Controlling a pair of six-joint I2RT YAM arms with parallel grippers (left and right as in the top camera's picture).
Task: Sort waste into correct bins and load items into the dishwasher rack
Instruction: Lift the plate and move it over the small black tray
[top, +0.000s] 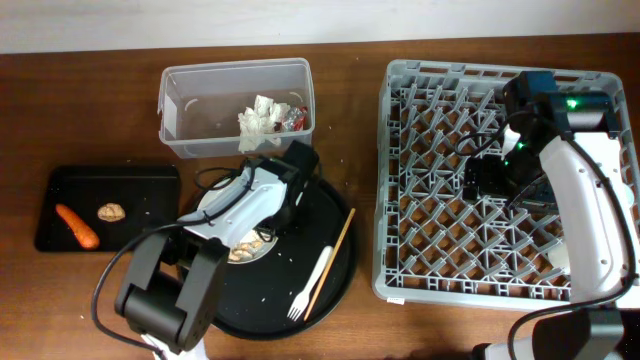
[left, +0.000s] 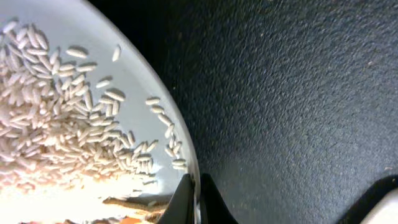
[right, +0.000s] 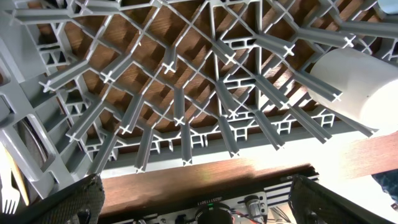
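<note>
- Left claw (left: 194, 199) pinched tight on the rim of the white plate (left: 143, 68) (rice scraps (left: 56, 118) aboard), plate on the round black tray (left: 280, 93).
- Right claw (right: 202, 199) spread wide above the dishwasher rack (right: 180, 118).

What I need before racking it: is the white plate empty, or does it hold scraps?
Not empty: the left wrist view shows rice-like scraps spread thickly over the white plate, up to its rim.
</note>
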